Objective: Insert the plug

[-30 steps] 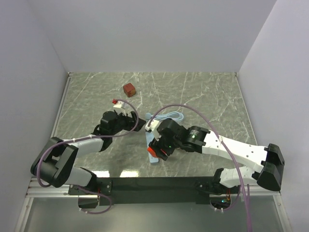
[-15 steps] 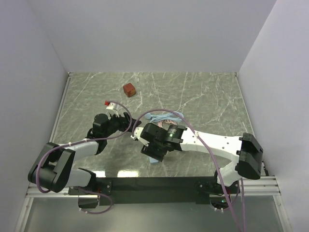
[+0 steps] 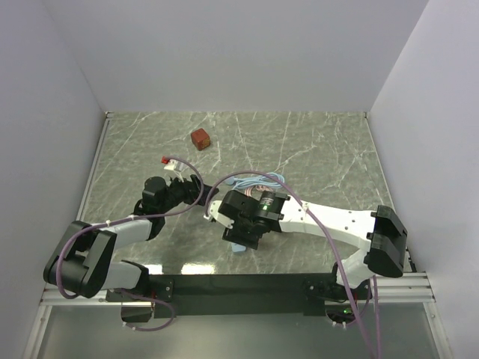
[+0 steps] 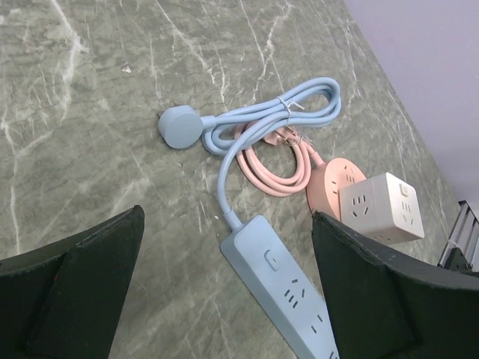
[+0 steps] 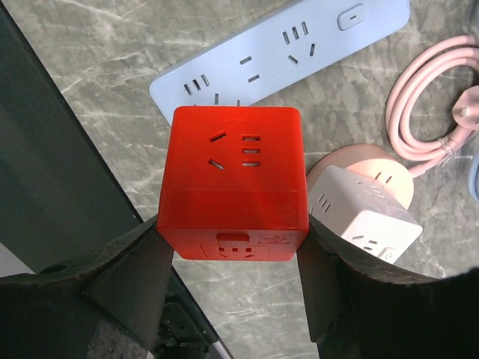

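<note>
My right gripper (image 5: 232, 224) is shut on the bright red cube plug (image 5: 232, 183), one finger on each side. The plug sits over one end of the light blue power strip (image 5: 284, 52), and its prongs show at the strip's edge. I cannot tell whether they touch it. In the top view the right gripper (image 3: 239, 230) covers the plug, and only an end of the strip (image 3: 239, 249) shows. My left gripper (image 4: 227, 247) is open and empty above the strip's switch end (image 4: 281, 292). In the top view the left gripper (image 3: 200, 196) is just left of the right wrist.
A white cube (image 5: 367, 213) stands on a pink round socket (image 5: 337, 161) beside the plug, with a coiled pink cable (image 5: 434, 105). The strip's blue cable and plug head (image 4: 179, 127) lie beyond. A brownish-red cube (image 3: 200, 138) sits at the back.
The right arm has swung left and turned over the strip, so the red plug no longer shows in the top view. The left gripper drew back to the left. Little has moved in the last half second.
</note>
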Controlling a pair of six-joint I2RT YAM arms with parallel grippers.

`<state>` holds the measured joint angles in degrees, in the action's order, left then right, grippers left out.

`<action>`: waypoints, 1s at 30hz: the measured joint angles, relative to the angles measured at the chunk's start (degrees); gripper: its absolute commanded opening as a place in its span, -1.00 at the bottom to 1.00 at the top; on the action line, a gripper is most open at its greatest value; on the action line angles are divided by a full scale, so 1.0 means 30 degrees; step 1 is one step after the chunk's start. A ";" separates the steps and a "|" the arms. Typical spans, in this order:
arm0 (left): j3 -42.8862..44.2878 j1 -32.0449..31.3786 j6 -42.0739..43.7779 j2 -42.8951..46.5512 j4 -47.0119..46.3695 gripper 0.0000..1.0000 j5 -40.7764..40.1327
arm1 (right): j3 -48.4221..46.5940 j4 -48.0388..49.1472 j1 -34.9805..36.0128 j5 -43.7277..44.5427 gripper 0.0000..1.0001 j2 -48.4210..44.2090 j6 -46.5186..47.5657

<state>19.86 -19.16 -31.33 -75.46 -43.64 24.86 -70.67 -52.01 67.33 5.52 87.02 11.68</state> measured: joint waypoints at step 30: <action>-0.0189 0.0022 -0.0007 0.0138 -0.0816 0.99 0.0765 | -0.0670 0.0058 0.0619 -0.0583 -1.00 0.2353 0.2499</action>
<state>19.29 -19.09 -31.35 -75.05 -46.09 27.16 -72.69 -51.83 69.19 3.77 94.08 19.18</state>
